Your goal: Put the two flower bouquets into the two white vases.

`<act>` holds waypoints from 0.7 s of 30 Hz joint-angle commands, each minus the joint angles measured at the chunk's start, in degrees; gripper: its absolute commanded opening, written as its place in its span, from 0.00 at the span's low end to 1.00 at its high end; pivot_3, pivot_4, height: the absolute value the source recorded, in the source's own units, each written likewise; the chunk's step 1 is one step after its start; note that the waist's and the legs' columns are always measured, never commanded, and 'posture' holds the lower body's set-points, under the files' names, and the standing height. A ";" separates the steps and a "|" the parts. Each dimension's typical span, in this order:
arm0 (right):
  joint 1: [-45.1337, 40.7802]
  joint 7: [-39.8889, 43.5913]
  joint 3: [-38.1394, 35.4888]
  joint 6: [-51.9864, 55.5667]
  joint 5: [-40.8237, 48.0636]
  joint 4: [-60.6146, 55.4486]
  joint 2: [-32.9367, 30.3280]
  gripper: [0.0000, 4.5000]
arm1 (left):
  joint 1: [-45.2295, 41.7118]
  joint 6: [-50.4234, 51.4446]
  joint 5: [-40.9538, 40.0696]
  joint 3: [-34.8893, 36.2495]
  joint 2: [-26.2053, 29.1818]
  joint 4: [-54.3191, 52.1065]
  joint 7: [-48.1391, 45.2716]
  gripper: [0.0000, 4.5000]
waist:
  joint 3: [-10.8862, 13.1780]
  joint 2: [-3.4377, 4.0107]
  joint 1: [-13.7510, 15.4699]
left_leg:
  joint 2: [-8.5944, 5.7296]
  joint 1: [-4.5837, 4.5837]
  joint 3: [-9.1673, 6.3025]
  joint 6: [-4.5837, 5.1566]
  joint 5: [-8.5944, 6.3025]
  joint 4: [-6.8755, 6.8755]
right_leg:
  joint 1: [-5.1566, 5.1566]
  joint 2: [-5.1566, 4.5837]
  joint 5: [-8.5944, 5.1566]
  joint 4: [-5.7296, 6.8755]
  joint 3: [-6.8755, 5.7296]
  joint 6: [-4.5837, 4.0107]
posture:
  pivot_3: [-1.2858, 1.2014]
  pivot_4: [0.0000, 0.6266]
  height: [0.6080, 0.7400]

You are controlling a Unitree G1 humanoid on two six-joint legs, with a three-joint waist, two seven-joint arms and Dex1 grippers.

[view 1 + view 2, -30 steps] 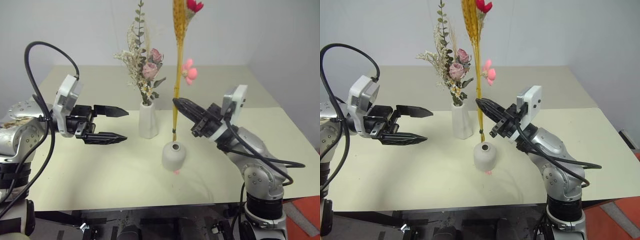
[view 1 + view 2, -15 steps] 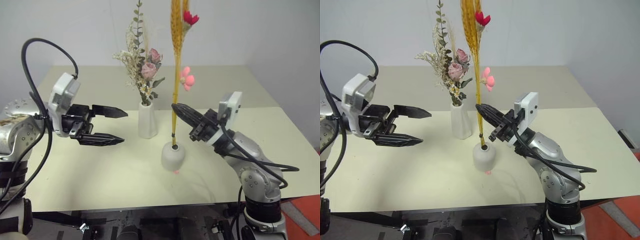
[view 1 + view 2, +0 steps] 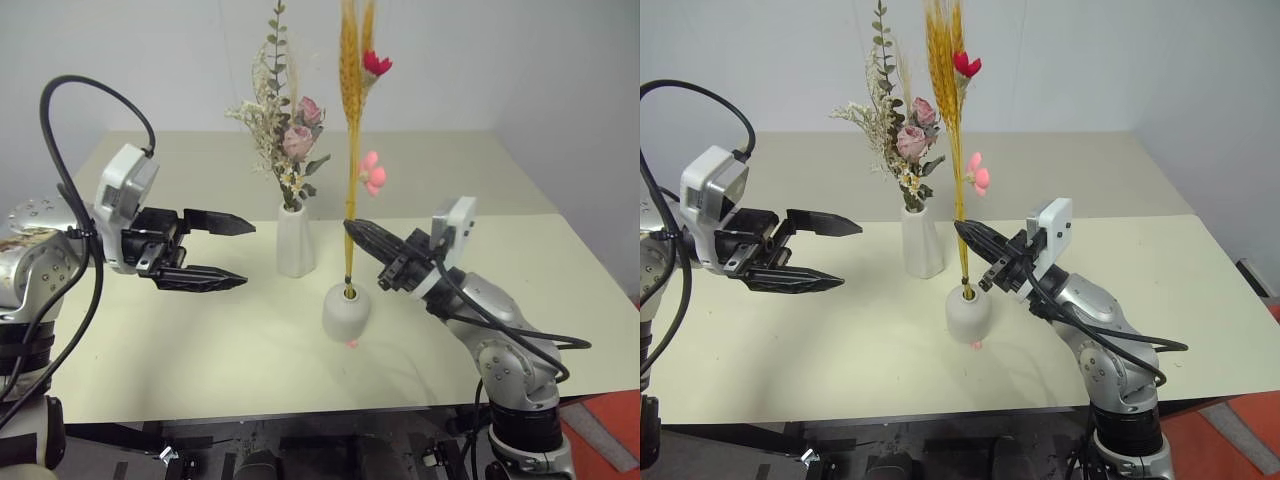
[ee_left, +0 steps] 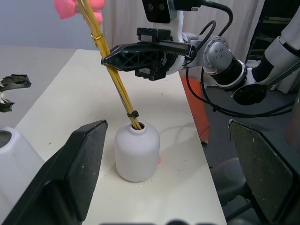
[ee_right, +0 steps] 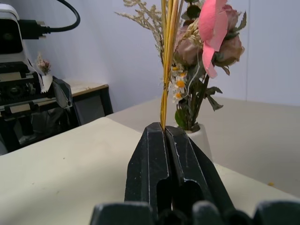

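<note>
Over the last second the right tool [image 3: 352, 229], its fingers pressed together on the stalks of the slim bouquet [image 3: 351, 150], has sunk toward the worktop [image 3: 200, 340], and the stalk ends that hung just above the short vase [image 3: 346, 313] now stand inside its mouth, directly below the tool's tips. That leaves, by my reading, only the release: the bushy bouquet [image 3: 285, 130] already sits in the tall vase [image 3: 296, 241], beyond the right tool and between the two tools.

The left tool [image 3: 240, 251] hangs with its fingers spread wide and nothing between them, well apart from both vases.

The left wrist view shows what the head views barely resolve: the stalks, bound by a small tie, entering the mouth at a slant, and a pink scrap [image 4: 159, 160] lying against the vase's foot. The right wrist view shows the pinch itself, stalks rising from between the closed fingertips.
</note>
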 commanded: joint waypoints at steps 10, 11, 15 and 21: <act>2.23 0.13 0.96 -4.46 -2.33 1.10 0.55 0.01 | -1.61 -0.65 -0.05 1.10 0.94 -0.21 -0.18 1.00 | 0.00 0.00 0.01 | 0.00 0.00 0.00 0.00 0.00 0.00 | 0.00 0.00 0.00 0.00 0.00 0.00 | 0.52 0.24 1.00; 2.49 0.18 1.06 -4.62 -2.56 1.32 0.53 0.01 | -1.66 -0.77 0.02 1.07 0.89 -0.14 -0.19 1.00 | 0.00 0.00 0.00 | 0.00 0.00 0.00 0.00 0.00 0.00 | 0.00 0.00 0.00 0.00 0.00 0.00 | 0.52 0.24 1.00; 3.63 0.61 1.66 -5.68 -3.66 1.89 0.20 0.01 | -1.71 -1.07 0.22 1.00 0.73 0.00 -0.18 1.00 | 0.00 0.00 0.00 | 0.00 0.00 0.00 0.00 0.00 0.00 | 0.00 0.00 0.00 0.00 0.00 0.00 | 0.52 0.24 1.00; 5.76 1.20 2.18 -7.28 -4.72 1.85 -0.37 0.24 | -1.41 -1.44 0.57 1.07 0.47 0.17 -0.19 1.00 | 0.00 0.00 0.01 | 0.00 0.01 0.00 0.00 0.00 0.00 | 0.01 0.00 0.00 0.00 0.00 0.00 | 0.52 0.24 1.00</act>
